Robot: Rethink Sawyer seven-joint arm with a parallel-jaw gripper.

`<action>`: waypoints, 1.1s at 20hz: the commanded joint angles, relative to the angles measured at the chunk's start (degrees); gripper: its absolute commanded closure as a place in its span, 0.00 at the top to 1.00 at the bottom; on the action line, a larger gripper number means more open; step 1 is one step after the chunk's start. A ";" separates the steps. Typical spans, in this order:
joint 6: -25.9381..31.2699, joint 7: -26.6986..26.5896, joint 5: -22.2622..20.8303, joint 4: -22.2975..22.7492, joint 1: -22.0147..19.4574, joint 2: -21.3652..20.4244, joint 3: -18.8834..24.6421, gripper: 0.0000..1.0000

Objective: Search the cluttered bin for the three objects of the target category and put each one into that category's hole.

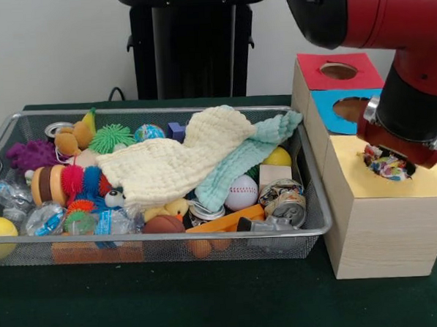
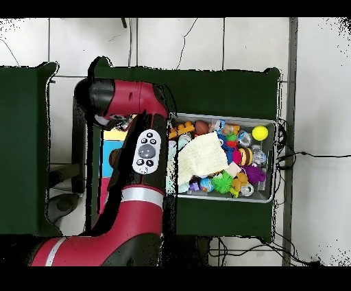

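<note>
- While the arm (image 1: pixel 387 23) hangs over the yellow box (image 1: pixel 386 220), a crinkled colourful wrapper (image 1: pixel 386 163) sits in its hole.
- Claw state: cannot tell.
- Advice: release squarely above the hole, then lift toward twelve o'clock.
- Wire bin (image 1: pixel 312 202): cloth-covered.

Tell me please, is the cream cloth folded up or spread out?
Spread out: the cream cloth lies draped over the toys in the wire bin.

The claw (image 1: pixel 386 162) sits mostly behind the red arm (image 1: pixel 386 12) over the yellow box's hole (image 1: pixel 390 170), so its fingers cannot be read. A cream cloth (image 1: pixel 178 162) covers much of the wire bin (image 1: pixel 171 238). Overhead, the arm hides the boxes only in part.
</note>
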 commanded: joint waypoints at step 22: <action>-4.48 3.28 -1.46 7.18 -4.03 -3.39 2.70 0.00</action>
